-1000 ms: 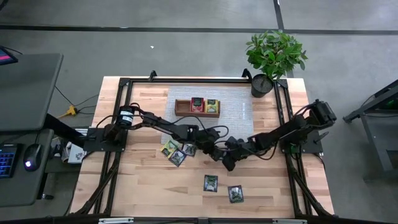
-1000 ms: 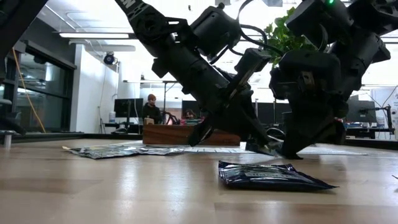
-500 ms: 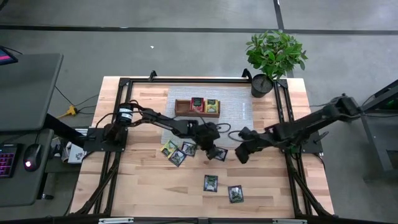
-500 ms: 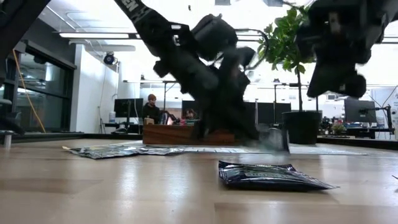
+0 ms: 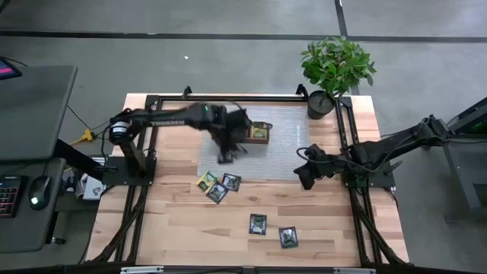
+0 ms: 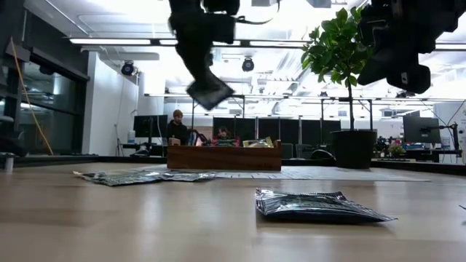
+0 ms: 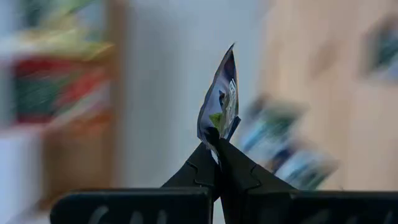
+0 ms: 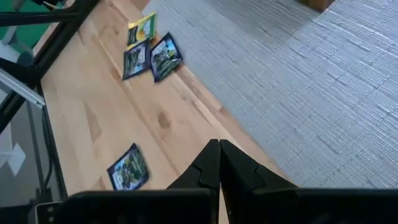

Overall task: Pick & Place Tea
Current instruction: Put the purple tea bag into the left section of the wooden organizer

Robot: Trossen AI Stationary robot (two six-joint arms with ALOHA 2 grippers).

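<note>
- Left end effector [image 7: 217,144], raised above the grey mat [image 5: 285,144] near the wooden tray [image 5: 261,141], pinches a dark tea packet [image 7: 220,106] between closed fingers
- Right end effector [image 8: 219,163] closed, empty, over the mat's edge
- Other packets [image 5: 218,185] lie on the worktop [image 5: 175,228]
- Tray contents blurred

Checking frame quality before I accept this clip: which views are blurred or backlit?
High view: left gripper and forearm smeared by motion. Left wrist view: held tea packet sharp, everything behind streaked. Low view: bright ceiling lights leave both arms silhouetted; the near dark packet is clear. Right wrist view: sharp, evenly lit, right gripper shut.
</note>
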